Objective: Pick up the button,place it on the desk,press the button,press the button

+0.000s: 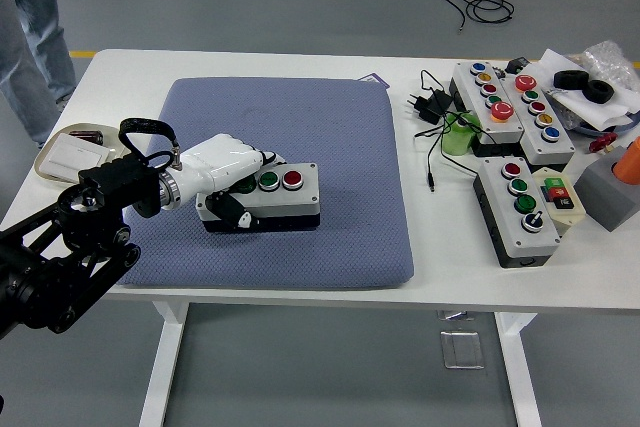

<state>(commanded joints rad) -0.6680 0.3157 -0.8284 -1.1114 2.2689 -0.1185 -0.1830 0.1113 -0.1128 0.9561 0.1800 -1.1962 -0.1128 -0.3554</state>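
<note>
A grey button box (278,196) with a green and a red button on top and a black base sits on the blue pad (330,137), left of the pad's middle. My left hand (232,179), white with black fingertips, is wrapped around the box's left end, fingers over the top and thumb at the front. The black left arm (70,247) comes in from the lower left. My right arm is not in view.
Several other button boxes (520,207) lie on the right of the table with cables, a plug adapter (428,104), tape rolls and an orange object. A small tray (70,152) sits at the left edge. A person's legs (30,27) stand at the top left.
</note>
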